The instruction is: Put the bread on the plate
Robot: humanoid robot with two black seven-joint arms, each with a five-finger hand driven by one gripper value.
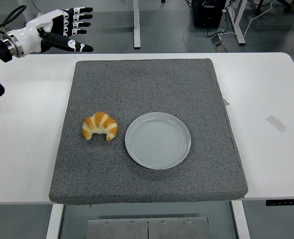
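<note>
Bread [100,126] is a croissant, golden with darker ridges, lying flat on the grey mat [147,89], left of centre. Its curved back faces up-picture, both tips point toward the table's near edge. Nothing touching it.

Plate [157,140] sits just beside it on the right, small gap between the croissant's right tip and the plate rim, not touching. Plate is round, pale grey-white, nothing on it. So the bread is off the plate.

Mat is a square textured pad covering most of the middle of the white table [266,89]. Its near corners reach close to the table's near edge.

Left hand [62,30] is at the top-left corner, above the far-left edge of the table, well apart from the croissant. White palm shell, black fingers [82,17] with white bands, stretched out and spread, pointing right. Thumb extends lower toward the mat's far-left corner. It grips nothing. Black forearm and cable loop run out at the left edge.

Small strip of clear tape [276,123] lies on the table right of the mat.
</note>
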